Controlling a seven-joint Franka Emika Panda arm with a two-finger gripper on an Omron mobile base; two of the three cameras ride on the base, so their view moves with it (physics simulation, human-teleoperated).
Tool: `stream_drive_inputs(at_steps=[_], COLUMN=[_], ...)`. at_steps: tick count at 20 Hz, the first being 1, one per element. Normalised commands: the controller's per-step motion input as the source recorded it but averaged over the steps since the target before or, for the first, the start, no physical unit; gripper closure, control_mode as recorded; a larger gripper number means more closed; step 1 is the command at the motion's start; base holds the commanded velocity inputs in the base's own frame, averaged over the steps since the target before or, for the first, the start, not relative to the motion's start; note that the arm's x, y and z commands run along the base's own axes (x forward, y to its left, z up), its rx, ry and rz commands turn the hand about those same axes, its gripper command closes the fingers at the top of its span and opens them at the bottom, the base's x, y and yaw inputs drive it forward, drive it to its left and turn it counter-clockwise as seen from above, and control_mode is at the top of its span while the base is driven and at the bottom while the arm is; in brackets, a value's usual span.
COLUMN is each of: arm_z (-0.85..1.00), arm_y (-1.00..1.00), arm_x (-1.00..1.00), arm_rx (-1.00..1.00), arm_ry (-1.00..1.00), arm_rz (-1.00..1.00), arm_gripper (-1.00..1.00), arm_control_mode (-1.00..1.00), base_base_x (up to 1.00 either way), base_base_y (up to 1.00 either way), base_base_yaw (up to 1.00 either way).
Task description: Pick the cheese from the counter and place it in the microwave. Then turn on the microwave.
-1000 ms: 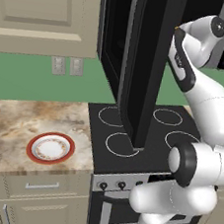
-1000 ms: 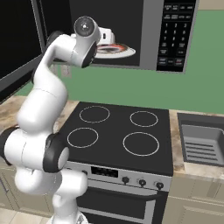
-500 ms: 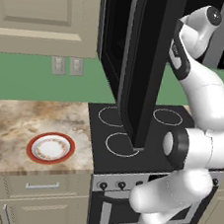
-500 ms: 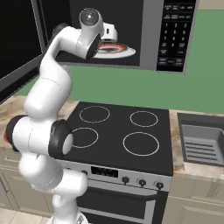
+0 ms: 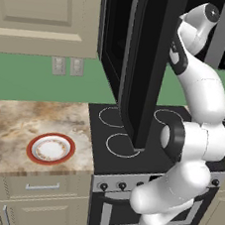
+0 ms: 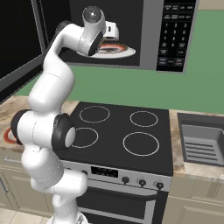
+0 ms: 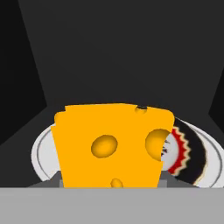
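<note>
The cheese (image 7: 109, 144), an orange-yellow wedge with holes, sits between my jaws and hangs just above a white plate with a red and black rim (image 7: 192, 153) inside the microwave's dark cavity. My gripper (image 6: 113, 32) is shut on the cheese and reaches into the open microwave (image 6: 175, 35) over that plate (image 6: 118, 50). The microwave door (image 5: 150, 64) stands swung out, hiding my hand in the left base view. The cheese covers the fingertips in the hand view. The marbled counter (image 5: 13, 122) lies to the left of the stove.
A round white plate with a red rim (image 5: 51, 148) lies on the counter. The black stovetop (image 6: 118, 131) is directly below the microwave, and a sink (image 6: 201, 140) sits to its right. The open door juts out over the stove's left half.
My arm has risen and reached a little further into the microwave cavity, carrying the cheese over the plate inside. The grip has stayed the same.
</note>
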Motion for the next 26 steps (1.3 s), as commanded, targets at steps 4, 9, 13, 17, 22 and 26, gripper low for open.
stream_drive_inputs(at_steps=[4,9,13,17,22,26], arm_z=[-0.05,-0.04,0.0,-0.01,-0.01,-0.04], arm_y=[-0.01,-0.01,-0.03,-0.02,-0.03,-0.01], arm_x=[0.21,0.22,0.23,0.18,0.2,0.18], arm_rx=[0.0,0.0,0.0,0.0,0.0,0.0], arm_ry=[-0.01,0.0,0.0,0.0,0.0,0.0], arm_rz=[0.0,0.0,0.0,0.0,0.0,0.0], arm_gripper=[1.0,1.0,1.0,1.0,1.0,1.0], arm_control_mode=[-1.0,-1.0,-1.0,-1.0,-1.0,-1.0], base_base_x=[0.0,0.0,0.0,0.0,0.0,0.0], base_base_y=[0.0,0.0,0.0,0.0,0.0,0.0], base_base_yaw=[0.0,0.0,0.0,0.0,0.0,0.0])
